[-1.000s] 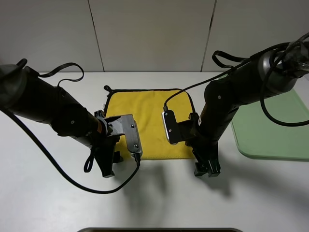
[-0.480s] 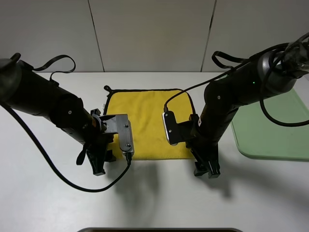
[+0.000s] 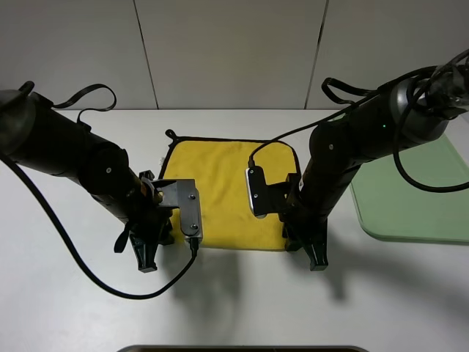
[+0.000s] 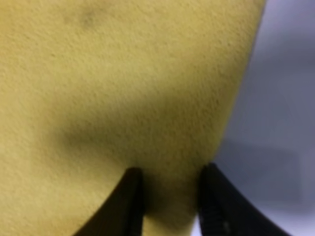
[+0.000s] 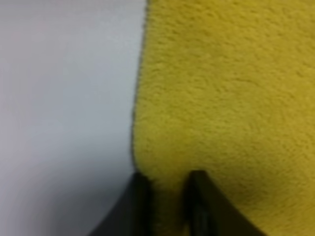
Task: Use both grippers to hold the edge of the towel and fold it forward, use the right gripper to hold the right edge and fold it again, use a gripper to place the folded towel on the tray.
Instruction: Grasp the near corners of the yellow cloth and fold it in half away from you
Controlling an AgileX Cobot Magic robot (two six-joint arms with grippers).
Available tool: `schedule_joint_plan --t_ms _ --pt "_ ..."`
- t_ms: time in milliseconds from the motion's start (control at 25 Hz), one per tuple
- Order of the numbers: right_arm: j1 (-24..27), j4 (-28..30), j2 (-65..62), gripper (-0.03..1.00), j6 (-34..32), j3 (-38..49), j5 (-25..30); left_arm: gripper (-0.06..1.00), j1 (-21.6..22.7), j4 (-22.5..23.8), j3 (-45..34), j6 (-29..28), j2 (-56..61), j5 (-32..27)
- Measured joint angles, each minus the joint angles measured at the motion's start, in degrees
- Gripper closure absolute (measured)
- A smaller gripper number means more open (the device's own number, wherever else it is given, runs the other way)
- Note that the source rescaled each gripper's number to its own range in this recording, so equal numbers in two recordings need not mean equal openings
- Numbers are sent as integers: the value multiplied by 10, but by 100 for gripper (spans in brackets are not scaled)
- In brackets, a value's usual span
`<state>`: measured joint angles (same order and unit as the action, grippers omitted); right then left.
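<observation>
Left gripper (image 4: 170, 199): jaws almost together, with yellow cloth lying between the two dark fingertips (image 4: 129, 204), not yet pinched.
Right gripper (image 5: 167, 201): jaws equally narrow and closing on a small fold of the same cloth.
Towel (image 3: 227, 183): lies on the white table (image 3: 242, 308), spreading away from both pairs of jaws toward the wall.
Edge of the towel (image 3: 234, 247): the near border runs from one pair of jaws to the other, and each pair is closing on it near a corner. In both wrist views a side border passes just beside the jaws, with bare table beyond it.
Black trim (image 3: 220, 139): on the border farthest from the jaws, with the small loop (image 3: 171, 134) at the far corner on the left gripper's side.
Tray (image 3: 410, 198): pale green, out past the right jaws on their outer side, well apart from them and from the towel.
</observation>
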<state>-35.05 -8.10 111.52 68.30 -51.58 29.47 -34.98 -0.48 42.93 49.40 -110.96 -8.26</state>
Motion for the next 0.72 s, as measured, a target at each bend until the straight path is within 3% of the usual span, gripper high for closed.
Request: schedule_joint_plan --t_ms 200,320,720 --pt "0 -1 0 97 1 0 0 87 0 5 0 8 0 -11" --pt "0 -1 0 97 1 0 0 93 0 5 0 10 0 -12" --pt "0 -1 0 97 1 0 0 93 0 10 0 12 0 -12"
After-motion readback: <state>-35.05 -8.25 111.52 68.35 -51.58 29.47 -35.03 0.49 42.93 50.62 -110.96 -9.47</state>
